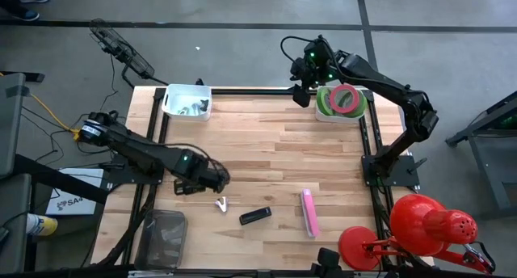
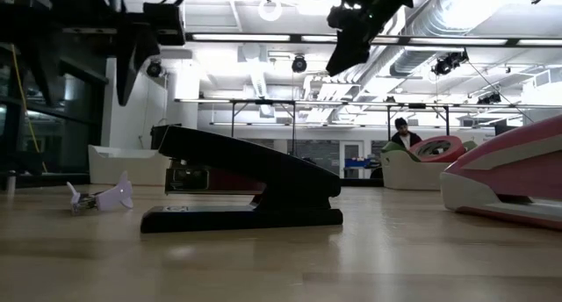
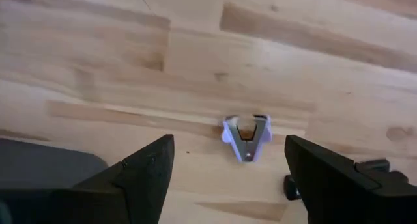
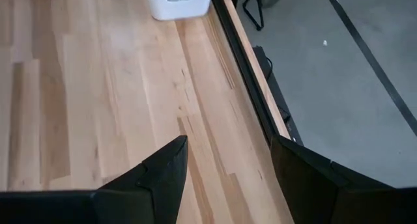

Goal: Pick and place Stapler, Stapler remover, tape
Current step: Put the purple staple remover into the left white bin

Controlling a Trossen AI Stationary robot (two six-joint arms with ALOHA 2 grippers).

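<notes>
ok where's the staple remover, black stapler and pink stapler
staple remover (image 3: 246, 137), left wrist view, on its metal jaws
black stapler (image 1: 255, 216), high view, middle of its body
pink stapler (image 1: 309, 212), high view, middle of its top

**Both arms poised, claws parted and empty**

The left arm reaches in from the left edge of the tabletop (image 1: 266, 141), its links stretched low and angled toward the near-middle. Its left claw (image 1: 216, 179) hangs well above the wood, pointing down, its two dark fingers (image 3: 146, 175) spread wide with nothing between them.

The right arm rises from its base at the right edge, elbow bent sharply, forearm running back toward the far right corner. Its right claw (image 1: 300, 94) hovers high above the far edge, tilted downward, fingers (image 4: 156, 178) apart and gripping nothing.
</notes>
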